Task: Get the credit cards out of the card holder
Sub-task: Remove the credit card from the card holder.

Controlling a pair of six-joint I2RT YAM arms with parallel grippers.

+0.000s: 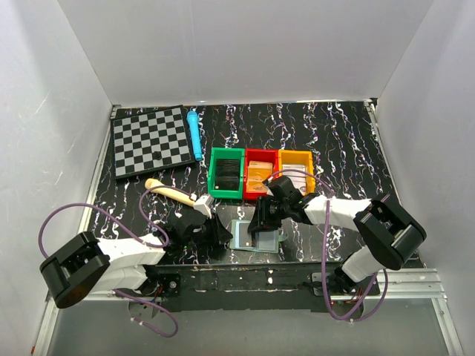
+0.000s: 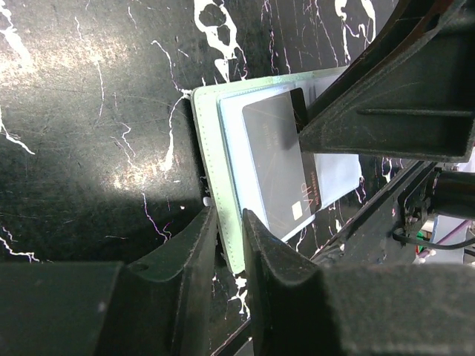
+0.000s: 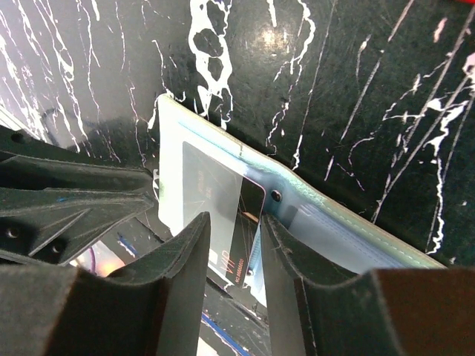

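Note:
The card holder (image 1: 241, 237) lies open and flat near the table's front edge, pale blue panels up with a grey-green border (image 2: 208, 148). A dark credit card (image 2: 282, 163) sits partly out of a clear sleeve on one panel. My left gripper (image 1: 217, 231) is almost shut. Its tips (image 2: 225, 215) straddle the holder's green border, one finger on the table and one on the panel. My right gripper (image 1: 261, 225) is partly open. Its tips (image 3: 234, 219) rest over the dark card (image 3: 249, 215) next to the holder's fold (image 3: 297, 200). Neither gripper clearly pinches anything.
Green (image 1: 226, 173), red (image 1: 258, 178) and orange (image 1: 295, 172) bins stand in a row just behind the holder. A chessboard (image 1: 151, 141) and a blue pen (image 1: 194, 135) lie at the back left. A tan wooden tool (image 1: 172, 191) lies behind my left gripper.

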